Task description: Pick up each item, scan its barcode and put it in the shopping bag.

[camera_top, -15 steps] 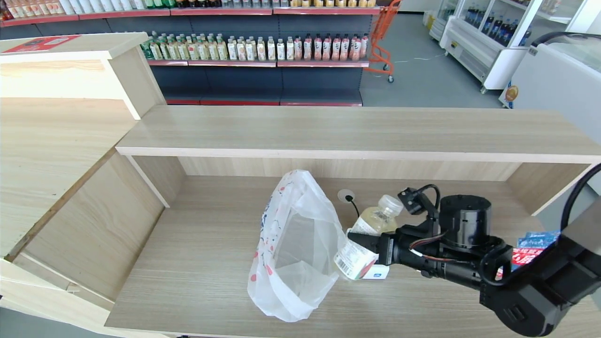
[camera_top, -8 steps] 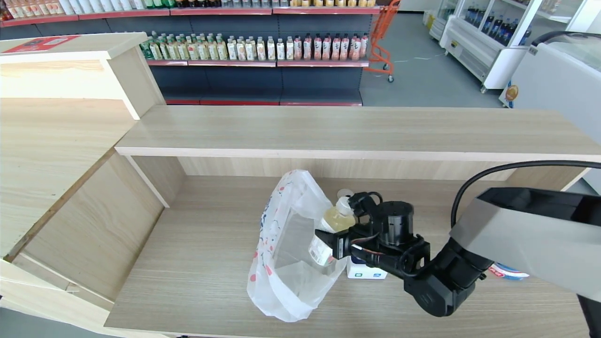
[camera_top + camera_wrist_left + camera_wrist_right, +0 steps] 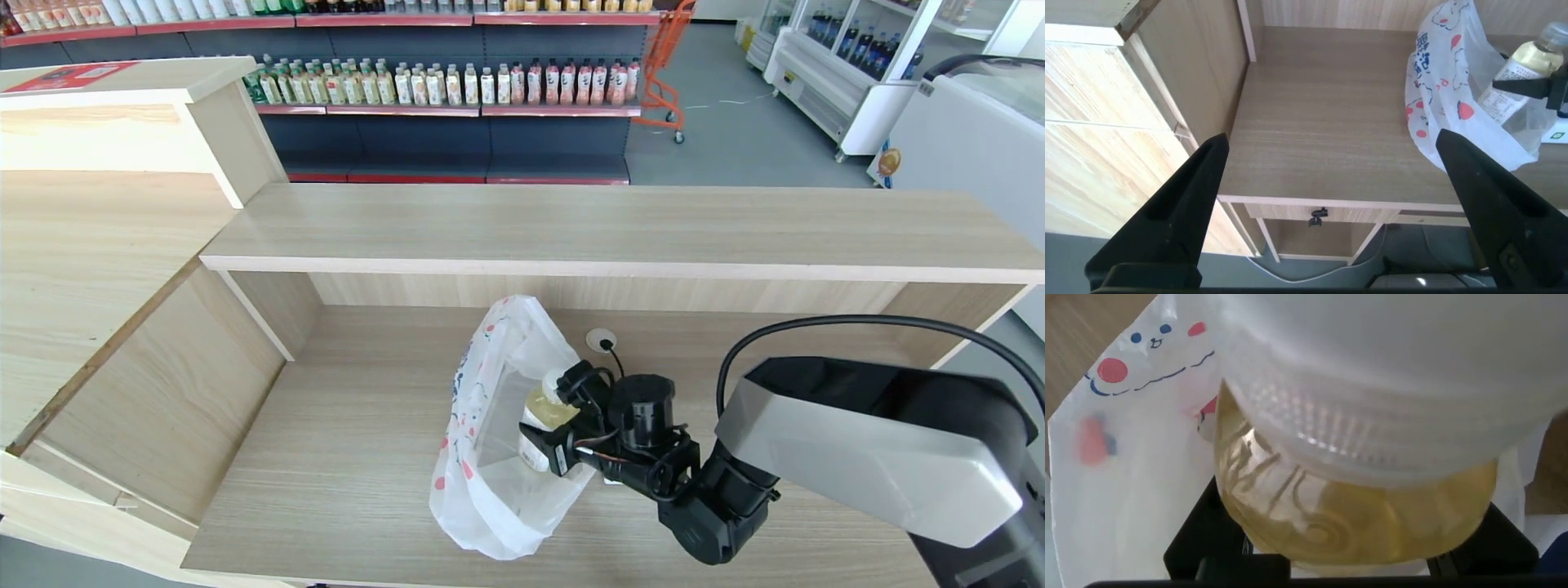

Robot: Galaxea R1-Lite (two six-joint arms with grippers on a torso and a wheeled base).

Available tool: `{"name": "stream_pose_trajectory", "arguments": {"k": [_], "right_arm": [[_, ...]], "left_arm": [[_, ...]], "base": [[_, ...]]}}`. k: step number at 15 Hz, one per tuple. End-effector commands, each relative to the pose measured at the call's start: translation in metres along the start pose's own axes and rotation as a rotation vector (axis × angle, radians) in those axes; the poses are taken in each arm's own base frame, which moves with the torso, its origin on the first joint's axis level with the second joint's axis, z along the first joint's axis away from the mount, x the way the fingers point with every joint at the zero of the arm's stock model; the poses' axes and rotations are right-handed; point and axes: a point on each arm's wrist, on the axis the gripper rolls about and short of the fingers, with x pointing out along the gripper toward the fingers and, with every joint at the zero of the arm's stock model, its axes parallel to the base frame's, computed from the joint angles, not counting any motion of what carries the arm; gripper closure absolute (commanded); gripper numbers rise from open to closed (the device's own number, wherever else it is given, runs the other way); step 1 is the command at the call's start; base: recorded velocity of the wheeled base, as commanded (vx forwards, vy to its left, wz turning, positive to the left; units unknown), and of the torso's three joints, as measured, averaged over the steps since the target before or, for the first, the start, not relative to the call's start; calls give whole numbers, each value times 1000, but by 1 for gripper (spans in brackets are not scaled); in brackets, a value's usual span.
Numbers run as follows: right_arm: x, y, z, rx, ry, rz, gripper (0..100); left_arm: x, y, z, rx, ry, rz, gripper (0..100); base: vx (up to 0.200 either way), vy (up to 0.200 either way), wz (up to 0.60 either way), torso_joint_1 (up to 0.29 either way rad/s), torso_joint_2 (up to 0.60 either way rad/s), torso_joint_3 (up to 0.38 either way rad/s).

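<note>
A clear bottle of yellow drink [image 3: 545,410] with a white cap and a white label is held tilted at the mouth of the white plastic shopping bag [image 3: 490,457] on the counter. My right gripper [image 3: 545,445] is shut on the bottle's lower half, just inside the bag's open side. From the right wrist, the bottle [image 3: 1355,506] sits close against the bag [image 3: 1127,482]. The left wrist view has the bag [image 3: 1454,98] and the bottle [image 3: 1523,69] far off, while my left gripper [image 3: 1335,204] hangs open off the counter's near edge.
A small white box [image 3: 612,482] lies on the counter [image 3: 326,457] behind the right arm. A cable grommet [image 3: 602,338] with a black cable sits near the back wall. A raised wooden ledge [image 3: 571,229] runs across the back, and a side panel [image 3: 163,392] closes the left.
My right arm has carried the bottle leftward from beside the bag into the bag's mouth and lowered it. The arm now covers the red and blue packets on the right.
</note>
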Motion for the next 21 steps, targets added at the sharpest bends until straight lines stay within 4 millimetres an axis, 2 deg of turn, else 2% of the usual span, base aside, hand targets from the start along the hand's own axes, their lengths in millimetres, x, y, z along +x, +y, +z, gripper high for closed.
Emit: {"name": "stream_pose_trajectory", "arguments": {"k": [1, 2, 3, 6, 9, 10, 11, 13, 15, 19, 20, 21], "right_arm": [[4, 7, -11, -14, 11, 19, 100], [5, 11, -13, -22, 7, 26, 100], [5, 11, -12, -22, 6, 28, 0], [4, 13, -12, -12, 8, 34, 0], [1, 10, 2, 168, -22, 29, 0], [-6, 8, 27, 345, -74, 37, 0], [-11, 10, 36, 408, -89, 48, 0], [-37, 2, 35, 470, 8, 41, 0], [-43, -8, 32, 555, 29, 26, 0], [-61, -20, 41, 657, 19, -11, 0], [-69, -25, 44, 688, 10, -24, 0], [-80, -30, 60, 775, -33, 9, 0]], "left_arm": [[0, 0, 0, 0, -1, 0, 0], [0, 0, 0, 0, -1, 0, 0], [0, 0, 0, 0, -1, 0, 0], [0, 0, 0, 0, -1, 0, 0], [0, 0, 0, 0, -1, 0, 0], [0, 0, 0, 0, -1, 0, 0], [0, 0, 0, 0, -1, 0, 0], [0, 0, 0, 0, -1, 0, 0], [0, 0, 0, 0, -1, 0, 0], [0, 0, 0, 0, -1, 0, 0], [0, 0, 0, 0, -1, 0, 0], [0, 0, 0, 0, -1, 0, 0]], "base": [[0, 0, 0, 0, 0, 0], [0, 0, 0, 0, 0, 0], [0, 0, 0, 0, 0, 0], [0, 0, 0, 0, 0, 0], [0, 0, 0, 0, 0, 0], [0, 0, 0, 0, 0, 0], [0, 0, 0, 0, 0, 0], [0, 0, 0, 0, 0, 0], [0, 0, 0, 0, 0, 0], [0, 0, 0, 0, 0, 0], [0, 0, 0, 0, 0, 0], [0, 0, 0, 0, 0, 0]]}}
